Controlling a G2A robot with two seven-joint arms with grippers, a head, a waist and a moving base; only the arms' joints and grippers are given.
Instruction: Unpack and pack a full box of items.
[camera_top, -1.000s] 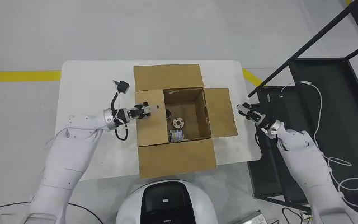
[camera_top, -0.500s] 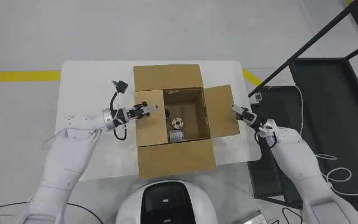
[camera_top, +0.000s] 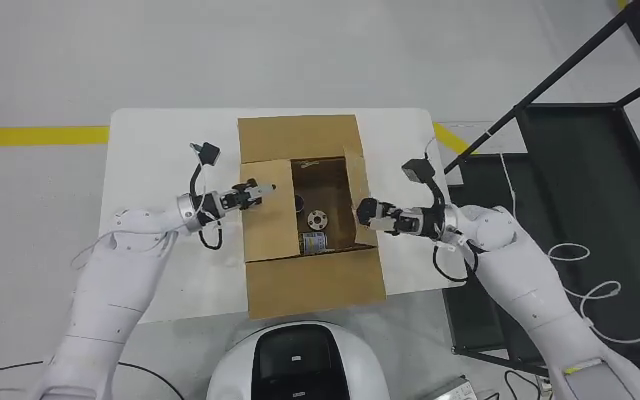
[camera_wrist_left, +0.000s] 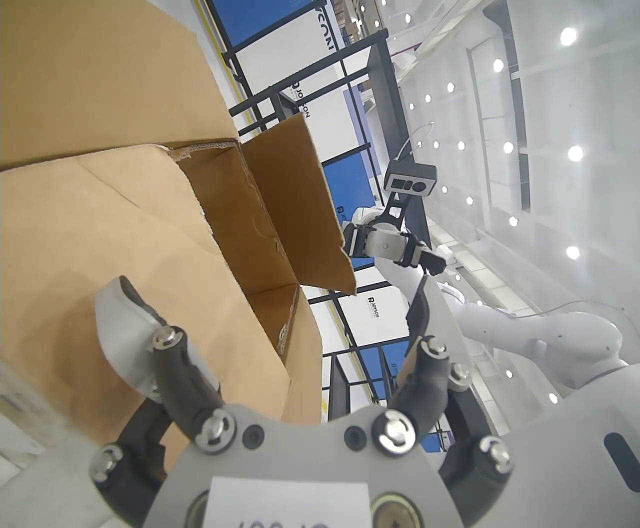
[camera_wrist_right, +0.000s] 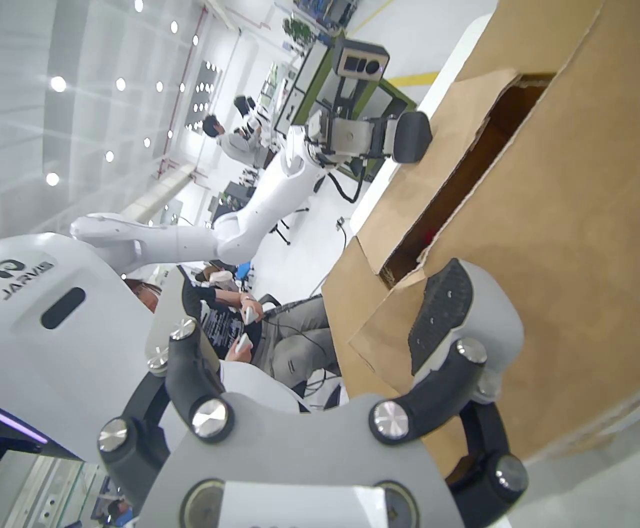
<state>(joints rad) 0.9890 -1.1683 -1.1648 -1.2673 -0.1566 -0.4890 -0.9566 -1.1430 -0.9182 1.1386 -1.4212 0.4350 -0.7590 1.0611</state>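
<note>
**Cardboard box on the white surface, seen from the robot's side.** The box (camera_top: 325, 172) stands at the middle of the surface (camera_top: 160, 160) with its opening facing up and its sides square to the surface's edges.

- **Flaps.** The far flap (camera_top: 300, 135) and the near flap (camera_top: 315, 280) lie folded outward. With them spread, the box's longest stretch runs from far to near. The left flap (camera_top: 268, 225) lies folded inward over the left part of the opening, roughly level. The right flap (camera_top: 355, 180) stands nearly upright, its free edge pointing up.
- **Contents.** A can (camera_top: 316, 243) lies on its side by the near wall, its long axis running left to right. A small ring-shaped item (camera_top: 318, 217) sits just beyond it.
- **Left gripper.** The left gripper (camera_top: 262, 187) (camera_wrist_left: 267, 295) is over the left flap and points toward the opening. Its fingers are spread wide and hold nothing. Whether it touches the cardboard cannot be told.
- **Right gripper.** The right gripper (camera_top: 366, 212) (camera_wrist_right: 317, 285) is at the outer face of the raised right flap and points toward the box. It is also spread wide and holds nothing. One ribbed finger pad (camera_wrist_right: 440, 310) lies close against the cardboard.
</note>
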